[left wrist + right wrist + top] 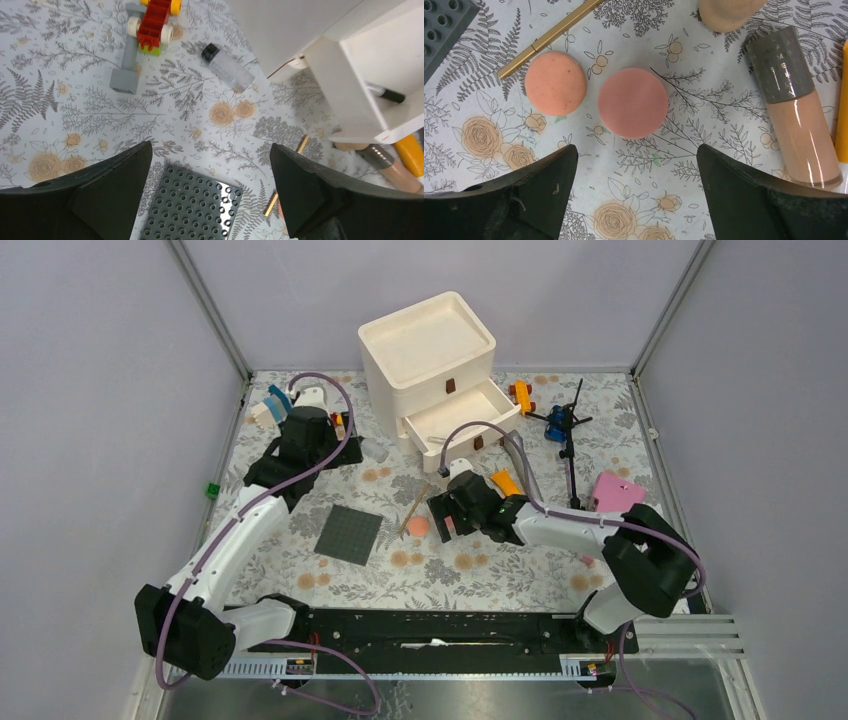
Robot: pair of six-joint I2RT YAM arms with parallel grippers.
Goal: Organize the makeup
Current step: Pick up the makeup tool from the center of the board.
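Now, your right pincer (636,162) stands wide with nothing in it, near one salmon-pink disc (633,102) and a second disc (556,84) lying side by side on the bench (649,200), beside the dark-capped beige tube (796,120). Your left pincer (211,150) is also wide and empty, with the black-capped clear bottle (227,67) lying further ahead.

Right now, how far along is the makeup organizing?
Barely started. Done: one black pen-like item lies in the open drawer. In hand: nothing; the right hand hovers open over two salmon-pink discs, and the left hand is open too. Left: both discs, the thin gold brush, the dark-capped beige tube and the black-capped clear bottle lie on the table.
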